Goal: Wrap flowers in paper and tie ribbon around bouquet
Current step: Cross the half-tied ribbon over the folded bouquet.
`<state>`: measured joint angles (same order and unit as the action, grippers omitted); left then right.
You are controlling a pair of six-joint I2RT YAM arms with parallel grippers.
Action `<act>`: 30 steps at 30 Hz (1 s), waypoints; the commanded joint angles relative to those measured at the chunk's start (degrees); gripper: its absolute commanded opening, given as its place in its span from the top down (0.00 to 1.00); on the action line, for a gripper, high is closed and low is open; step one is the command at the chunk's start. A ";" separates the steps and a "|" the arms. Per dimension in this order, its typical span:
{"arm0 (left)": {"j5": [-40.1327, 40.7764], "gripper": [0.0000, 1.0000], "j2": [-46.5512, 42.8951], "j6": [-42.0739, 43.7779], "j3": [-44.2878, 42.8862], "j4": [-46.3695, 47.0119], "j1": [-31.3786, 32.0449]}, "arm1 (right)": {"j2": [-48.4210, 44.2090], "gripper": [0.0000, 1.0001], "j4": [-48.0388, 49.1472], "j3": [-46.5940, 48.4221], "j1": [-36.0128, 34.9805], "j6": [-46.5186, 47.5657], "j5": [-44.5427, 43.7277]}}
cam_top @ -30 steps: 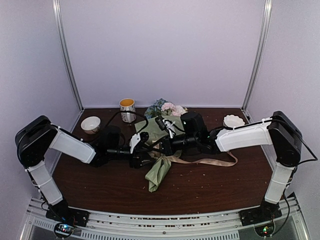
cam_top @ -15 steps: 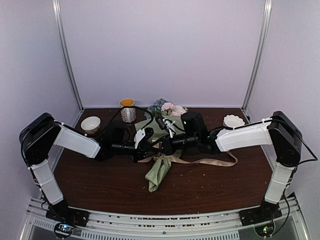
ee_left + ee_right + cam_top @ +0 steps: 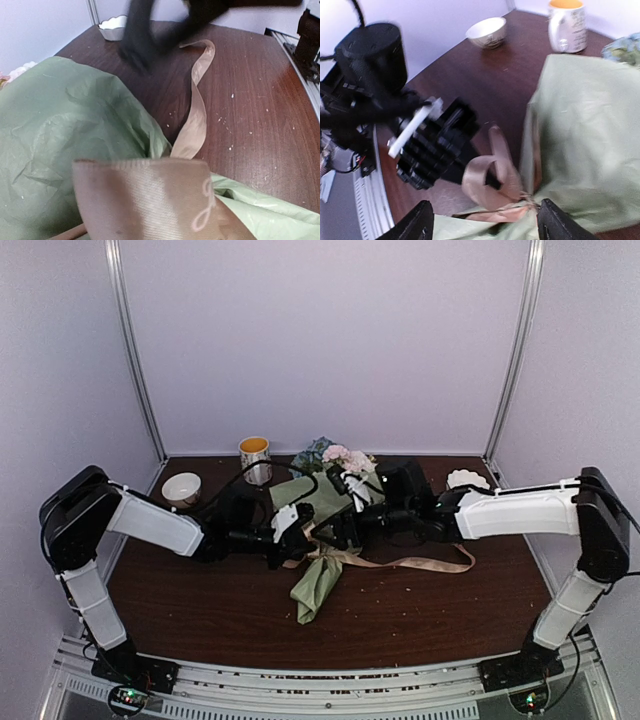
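Okay, the bouquet [image 3: 318, 580] lies mid-tabletop [image 3: 200, 610], long axis running from far edge to near edge, flowers [image 3: 340, 455] at the far end and the sage paper [image 3: 60, 125] tapering toward the near edge. The ribbon [image 3: 430, 562] crosses it at the waist, its free tail trailing off toward the right edge. The left gripper [image 3: 437, 150] comes in from the left side with fingers pressed together, and it looks pinched on a loop [image 3: 487, 172] of that ribbon. The right gripper [image 3: 487, 220] has its fingers [image 3: 420, 225] spread wide, held above the knot [image 3: 522, 202], clear of it. So the loop sits left of the knot and the tail sits right, nearer the right arm. I'd judge that tail is the right arm's to take.
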<state>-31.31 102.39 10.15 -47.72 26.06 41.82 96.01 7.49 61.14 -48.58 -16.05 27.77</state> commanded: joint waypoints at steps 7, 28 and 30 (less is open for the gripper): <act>14.08 1.00 -4.63 10.35 -2.35 -10.53 4.77 | -12.50 0.08 -38.31 -0.52 10.67 4.69 -58.11; 16.57 1.00 -5.90 9.97 -2.44 -12.23 5.25 | -16.83 0.31 -30.09 -22.39 31.78 -15.08 -32.16; 16.38 1.00 -5.69 9.97 -2.69 -12.37 5.20 | -16.64 0.38 -30.39 -22.45 32.13 -15.00 -32.78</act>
<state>-15.14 98.13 19.66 -49.30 13.17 46.72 78.24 -23.68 40.42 -17.72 -27.99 -9.76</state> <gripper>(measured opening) 0.007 0.665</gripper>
